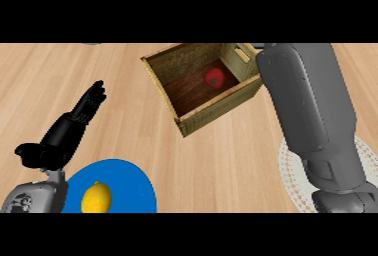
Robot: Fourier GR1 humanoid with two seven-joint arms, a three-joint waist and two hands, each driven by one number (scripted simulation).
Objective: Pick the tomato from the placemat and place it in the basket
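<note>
The red tomato lies on the floor of the wooden basket, towards its far right corner, and nothing touches it. My right forearm rises from the lower right past the basket's right side to the view's top edge, where its hand is cut off. A white placemat shows partly under that forearm at the right, with nothing visible on it. My left hand rests open at the left, fingers straight and pointing up, well away from the basket.
A blue plate at the lower left carries a yellow lemon, just right of my left wrist. Bare wooden counter lies between the plate, the basket and the placemat.
</note>
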